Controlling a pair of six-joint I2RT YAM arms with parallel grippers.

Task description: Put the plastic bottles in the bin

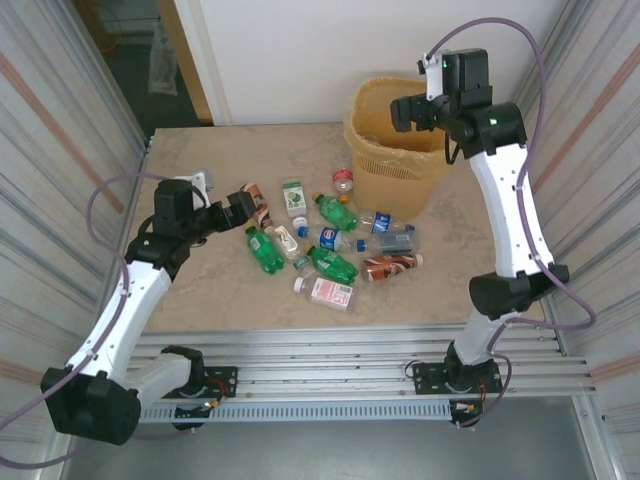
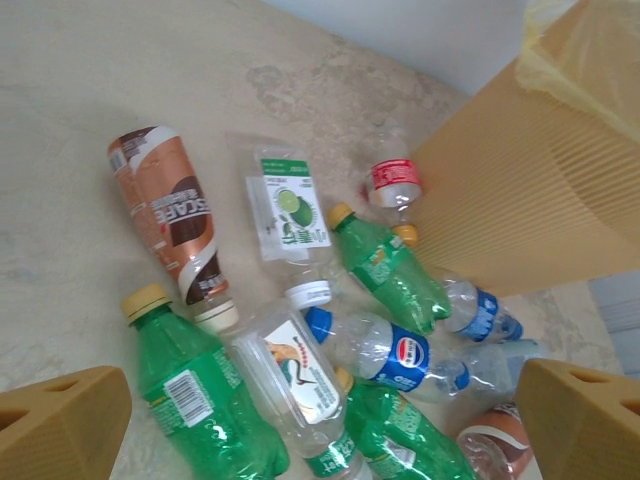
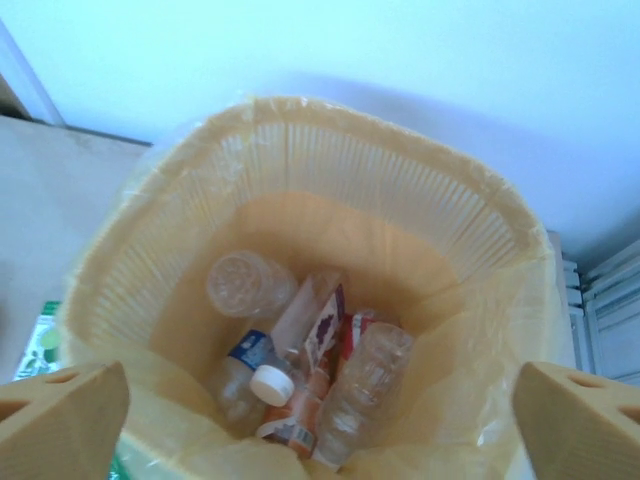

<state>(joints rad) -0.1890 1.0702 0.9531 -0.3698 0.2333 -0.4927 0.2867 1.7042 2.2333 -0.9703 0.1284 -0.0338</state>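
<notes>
1. The left claw (image 1: 252, 210) is wide open and holds nothing. It hangs well above the left end of the bottle heap on the counter (image 1: 200, 290).
2. Right under it, in the left wrist view, lies a green bottle (image 2: 200, 400). Its cap points up and left and its bottom points down and right. So it lies slanted between the two fingers (image 2: 60, 420), closer to the left one. I think the claw should turn a little, so it can squeeze the bottle across its thin way and not along its long way.
3. Just past the green one lies a brown bottle (image 2: 175, 215). No finger touches it.
4. The other plastic bottles (image 1: 340, 250) lie in a heap in the middle of the counter, from the left claw over to the foot of the bin (image 1: 400, 170). The left arm is much nearer to them than the right arm.
5. The bin stands at the back of the counter, a little right of the middle. A few bottles already lie at its bottom.
6. The right claw (image 1: 405, 110) hangs high over the bin's mouth. Its fingers are spread wide with nothing between them.
</notes>
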